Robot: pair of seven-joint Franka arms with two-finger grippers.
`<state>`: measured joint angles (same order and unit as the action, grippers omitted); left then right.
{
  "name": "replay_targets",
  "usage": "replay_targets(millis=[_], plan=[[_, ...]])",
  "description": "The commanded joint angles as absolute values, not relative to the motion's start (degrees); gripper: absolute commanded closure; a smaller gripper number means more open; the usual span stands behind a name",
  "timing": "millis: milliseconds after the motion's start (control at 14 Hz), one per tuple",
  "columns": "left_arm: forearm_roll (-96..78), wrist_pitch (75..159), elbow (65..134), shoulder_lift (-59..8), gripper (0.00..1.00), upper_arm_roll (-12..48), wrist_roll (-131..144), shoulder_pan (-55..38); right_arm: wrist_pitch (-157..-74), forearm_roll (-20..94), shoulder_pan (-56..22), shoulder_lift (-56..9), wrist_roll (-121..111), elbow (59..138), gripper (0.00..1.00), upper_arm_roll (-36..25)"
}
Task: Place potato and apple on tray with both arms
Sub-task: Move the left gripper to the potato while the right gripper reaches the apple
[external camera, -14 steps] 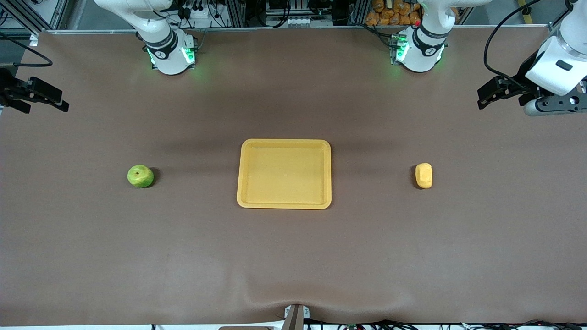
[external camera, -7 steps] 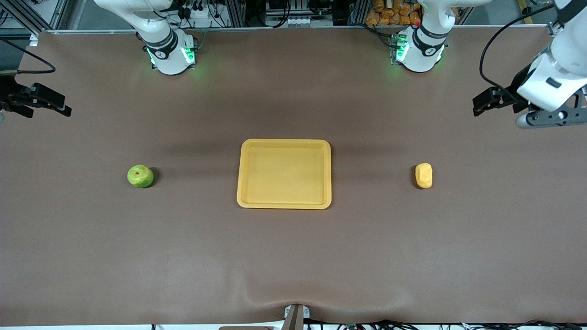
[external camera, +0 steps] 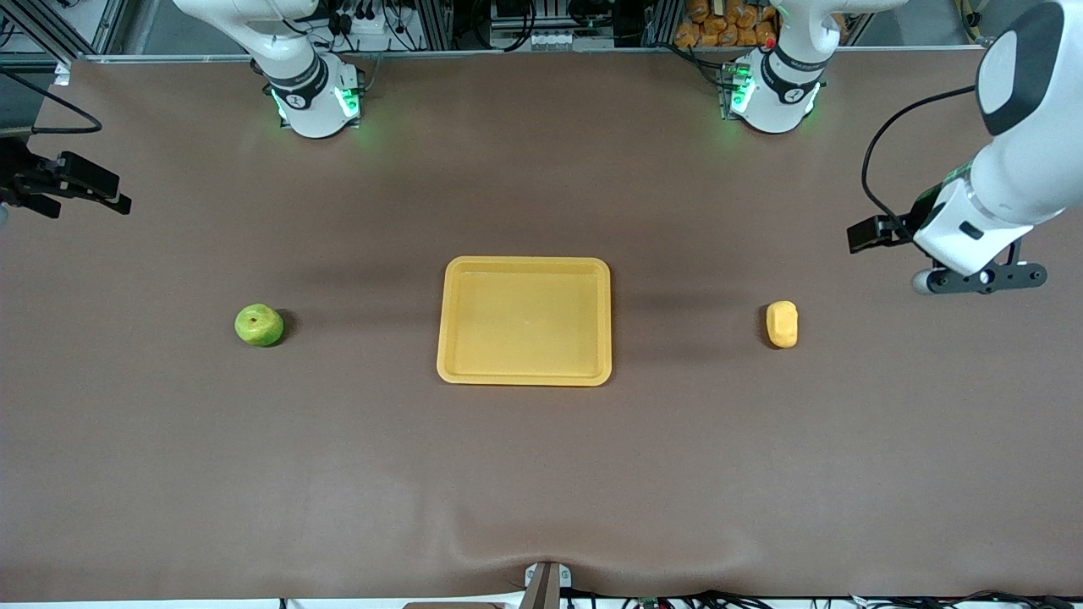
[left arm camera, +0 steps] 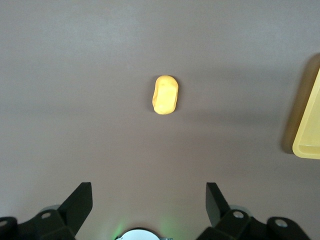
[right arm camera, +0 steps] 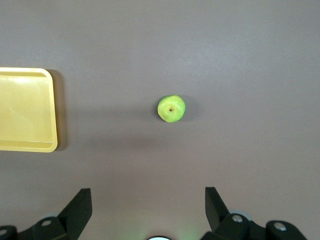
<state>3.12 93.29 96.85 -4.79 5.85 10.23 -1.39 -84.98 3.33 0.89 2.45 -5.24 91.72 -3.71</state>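
The yellow-orange tray [external camera: 525,372] lies at the middle of the table with nothing in it. The green apple [external camera: 259,325] rests on the mat toward the right arm's end, and the yellow potato [external camera: 782,324] toward the left arm's end. My left gripper [external camera: 870,234] hangs open over bare mat near the left arm's end; its wrist view shows the potato [left arm camera: 165,94] ahead of the open gripper [left arm camera: 148,196] and the tray's rim [left arm camera: 306,125]. My right gripper [external camera: 101,190] hovers open at the table's edge at the right arm's end. From its wrist, the apple [right arm camera: 171,108] and tray [right arm camera: 25,145] show past the open gripper [right arm camera: 148,197].
Brown mat [external camera: 541,474] covers the whole table. The two arm bases [external camera: 317,101] [external camera: 774,97] glow green along the edge farthest from the front camera. A small clamp [external camera: 546,582] sits at the edge nearest that camera. Orange items [external camera: 728,21] and cables lie off the table.
The left arm has swung its wrist down and inward toward the potato. The right gripper has barely shifted. Apple, potato and tray have not moved.
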Motion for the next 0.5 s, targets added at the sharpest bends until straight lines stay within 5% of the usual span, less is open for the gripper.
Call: replay_targets(millis=[0, 429], plan=[[2.99, 96.31, 97.64, -6.15, 0.0, 5.71, 9.32, -1.05, -83.94, 3.34, 1.67, 1.84, -6.33, 90.44, 0.0, -3.16], [2.99, 112.56, 108.35, -6.86, 0.0, 5.71, 9.4, -0.35, -84.2, 3.16, 0.97, 1.76, -6.85, 90.62, 0.0, -2.99]])
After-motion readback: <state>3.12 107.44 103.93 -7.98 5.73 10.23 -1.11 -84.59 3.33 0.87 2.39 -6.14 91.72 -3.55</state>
